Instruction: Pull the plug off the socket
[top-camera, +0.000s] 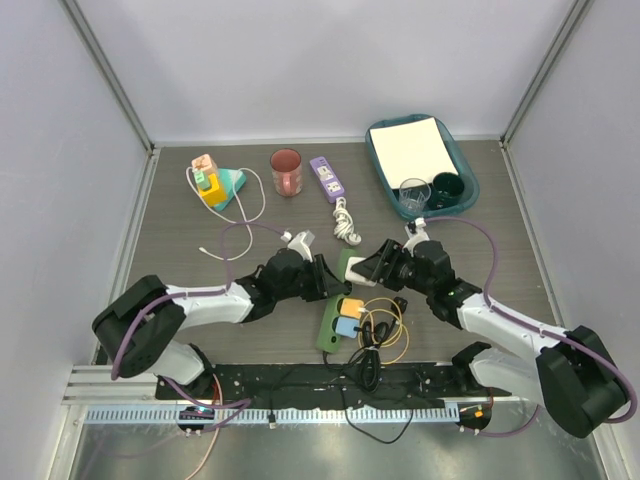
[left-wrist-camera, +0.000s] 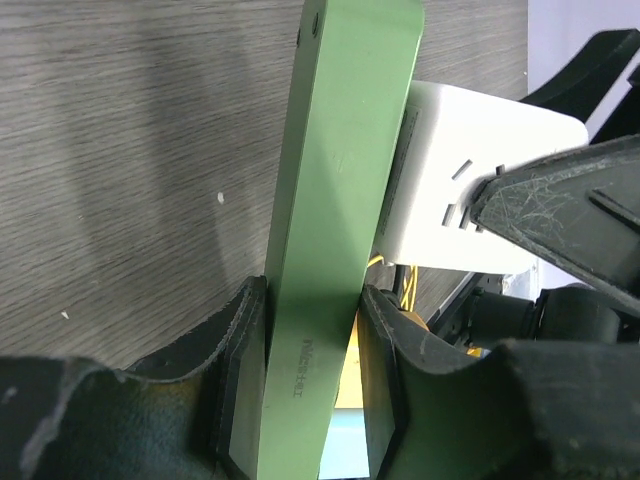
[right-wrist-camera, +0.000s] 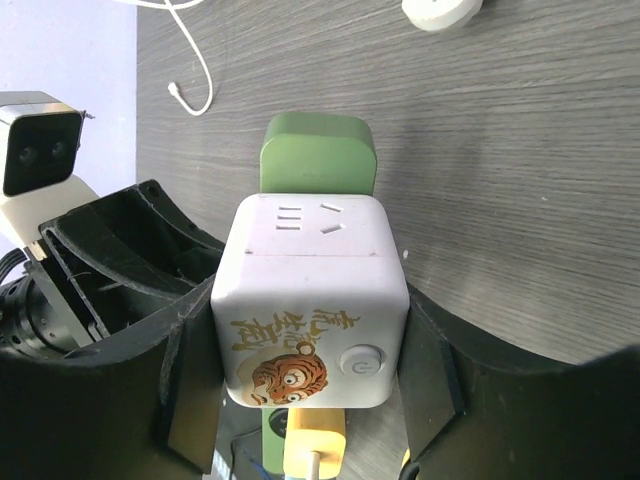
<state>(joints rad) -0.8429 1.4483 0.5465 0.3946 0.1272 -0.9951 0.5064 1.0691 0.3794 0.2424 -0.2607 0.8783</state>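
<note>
The socket, a long green power strip (top-camera: 328, 338), lies between my arms. My left gripper (top-camera: 322, 282) is shut across its width; in the left wrist view both pads press the strip (left-wrist-camera: 330, 200). My right gripper (top-camera: 370, 268) is shut on a white cube adapter with a tiger picture (right-wrist-camera: 312, 300), which sits at the strip's far end (right-wrist-camera: 318, 155). The cube lies against the strip's face (left-wrist-camera: 470, 170). A yellow cube plug (top-camera: 350, 305) and the pale-blue plug (top-camera: 347, 327) sit on the strip nearer me, and neither gripper holds them.
A coil of yellow cable with a black plug (top-camera: 385, 325) lies right of the strip. A purple strip with a white cord (top-camera: 327, 178), a pink cup (top-camera: 286, 172), a teal tray (top-camera: 372, 140) and a yellow-and-teal object (top-camera: 215, 185) stand at the back.
</note>
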